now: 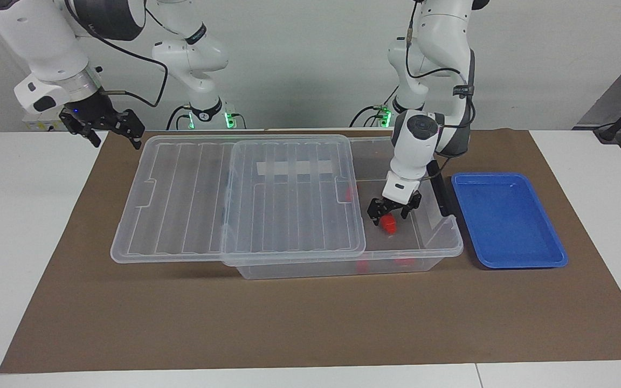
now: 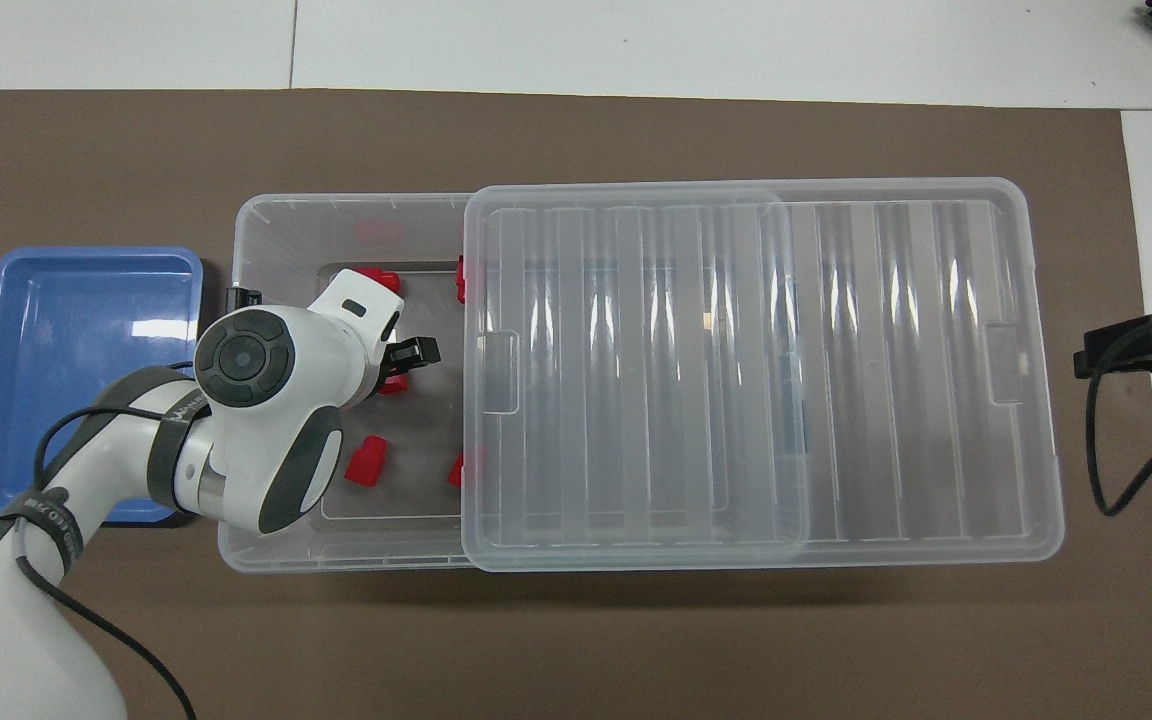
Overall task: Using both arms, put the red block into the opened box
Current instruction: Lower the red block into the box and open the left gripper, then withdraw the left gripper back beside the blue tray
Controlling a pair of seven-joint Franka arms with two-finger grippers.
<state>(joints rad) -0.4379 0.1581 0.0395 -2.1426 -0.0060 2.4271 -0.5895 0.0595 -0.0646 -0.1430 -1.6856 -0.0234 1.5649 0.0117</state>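
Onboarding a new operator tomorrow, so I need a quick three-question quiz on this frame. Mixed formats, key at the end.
1. True or false: the blue tray holds a red block.
2. Where is the left claw?
A. Over the blue tray
B. Inside the uncovered end of the box, open, just over a red block
C. Resting on the lid
3. Which claw waits in the air near the lid's corner, holding nothing?

Key:
1. False, the tray is empty.
2. B
3. The right claw.
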